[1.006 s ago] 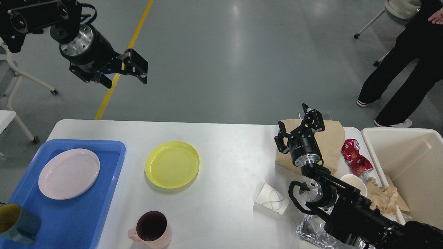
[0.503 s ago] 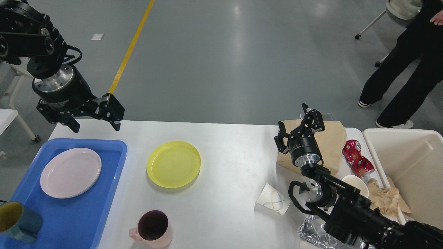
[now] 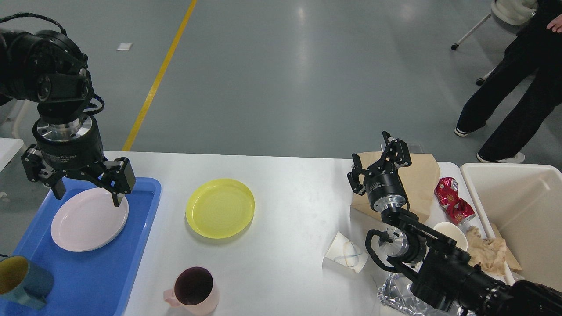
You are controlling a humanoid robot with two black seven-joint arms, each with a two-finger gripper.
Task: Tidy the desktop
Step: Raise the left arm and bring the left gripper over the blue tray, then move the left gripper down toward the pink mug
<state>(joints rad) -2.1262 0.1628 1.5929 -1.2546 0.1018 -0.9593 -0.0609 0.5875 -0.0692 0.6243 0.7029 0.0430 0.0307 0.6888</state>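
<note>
The white desktop [image 3: 290,228] holds a yellow plate [image 3: 220,208], a pink mug [image 3: 194,290], a flattened paper cup [image 3: 346,253], a brown paper bag [image 3: 419,177], a crumpled red wrapper [image 3: 452,200], a white cup [image 3: 452,231], crumpled brown paper [image 3: 485,252] and foil [image 3: 393,296]. My left gripper [image 3: 85,195] is open and empty, pointing down well above the pale pink plate [image 3: 88,221] in the blue tray [image 3: 94,267]. My right gripper [image 3: 377,158] is open and empty over the left part of the paper bag.
A cream bin [image 3: 522,210] stands at the table's right end. A blue mug with a yellow inside [image 3: 19,278] sits at the tray's near left. A person in black [image 3: 522,87] stands beyond the far right corner.
My left gripper has swung down and to the left, from high above the floor to well above the pink plate in the tray. The right arm has not moved.
</note>
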